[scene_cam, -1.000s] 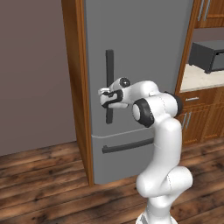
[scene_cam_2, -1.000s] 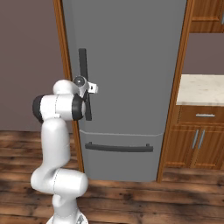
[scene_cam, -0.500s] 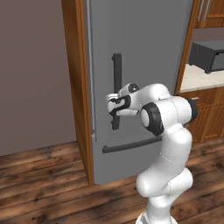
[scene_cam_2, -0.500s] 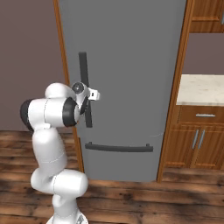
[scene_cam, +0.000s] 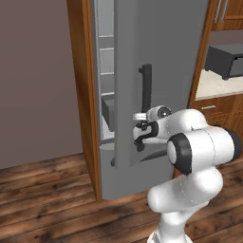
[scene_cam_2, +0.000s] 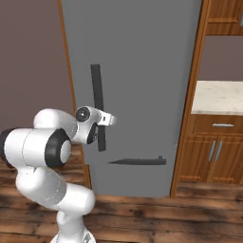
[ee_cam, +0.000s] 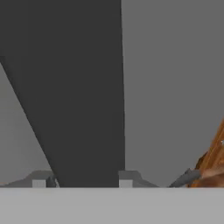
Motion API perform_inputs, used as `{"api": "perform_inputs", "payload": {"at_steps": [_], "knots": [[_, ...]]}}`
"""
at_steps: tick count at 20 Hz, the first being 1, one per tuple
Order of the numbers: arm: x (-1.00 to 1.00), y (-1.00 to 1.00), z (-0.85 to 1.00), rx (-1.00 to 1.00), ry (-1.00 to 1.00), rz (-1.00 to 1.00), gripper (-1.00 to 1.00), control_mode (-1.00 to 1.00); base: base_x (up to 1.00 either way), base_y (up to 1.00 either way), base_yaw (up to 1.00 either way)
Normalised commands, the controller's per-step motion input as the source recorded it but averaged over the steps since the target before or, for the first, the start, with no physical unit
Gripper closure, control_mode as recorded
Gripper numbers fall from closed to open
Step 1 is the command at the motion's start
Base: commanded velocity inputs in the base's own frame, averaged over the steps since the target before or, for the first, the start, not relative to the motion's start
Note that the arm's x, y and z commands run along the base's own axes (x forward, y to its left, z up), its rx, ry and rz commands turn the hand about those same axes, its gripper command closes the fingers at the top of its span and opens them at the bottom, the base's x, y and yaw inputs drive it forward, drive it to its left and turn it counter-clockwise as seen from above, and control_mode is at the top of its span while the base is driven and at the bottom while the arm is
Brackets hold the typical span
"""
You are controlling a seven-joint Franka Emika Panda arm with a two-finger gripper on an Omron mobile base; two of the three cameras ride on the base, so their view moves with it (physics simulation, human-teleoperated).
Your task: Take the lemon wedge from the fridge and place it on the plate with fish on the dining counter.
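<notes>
**Surface Materials and Finishes**

Fridge point(scene_cam: 128, 57): smooth, matt grey door at frame centre; vertical bar handle point(scene_cam: 146, 88) matt, near-black. Side panels point(scene_cam: 81, 95): mid-brown wood, satin. Floor point(scene_cam: 47, 209), along the bottom edge: dark wood planks, visible grain. Wall counter top point(scene_cam_2: 219, 97), right edge: pale speckled stone.

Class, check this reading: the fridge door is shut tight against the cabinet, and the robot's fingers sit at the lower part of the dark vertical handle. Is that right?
Not quite. The fridge door is not shut: the left base view shows it swung partly open, with inner shelves visible in the gap. The rest holds: the gripper sits at the lower part of the dark vertical handle.
</notes>
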Motion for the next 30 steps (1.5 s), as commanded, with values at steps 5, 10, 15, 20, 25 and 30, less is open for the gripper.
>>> {"api": "perform_inputs", "payload": {"at_steps": [5,10,15,20,25,30], "knots": [[-0.89,-0.48,0.73,0.06,-0.18,-0.26,-1.0,-1.0,0.0,0.0,0.0],[-0.86,-0.15,1.0,0.09,-0.04,-0.32,-1.0,-1.0,0.0,0.0,0.0],[-0.99,-0.06,1.0,0.12,0.0,-0.24,-1.0,-1.0,0.0,0.0,0.0],[-0.93,0.0,1.0,0.1,0.11,-0.28,-1.0,-1.0,0.0,0.0,0.0],[-0.74,0.07,1.0,0.08,0.23,-0.36,-1.0,-1.0,0.0,0.0,0.0],[-0.15,0.52,0.71,0.0,0.09,-0.41,-1.0,-1.0,0.0,0.0,0.0]]}}
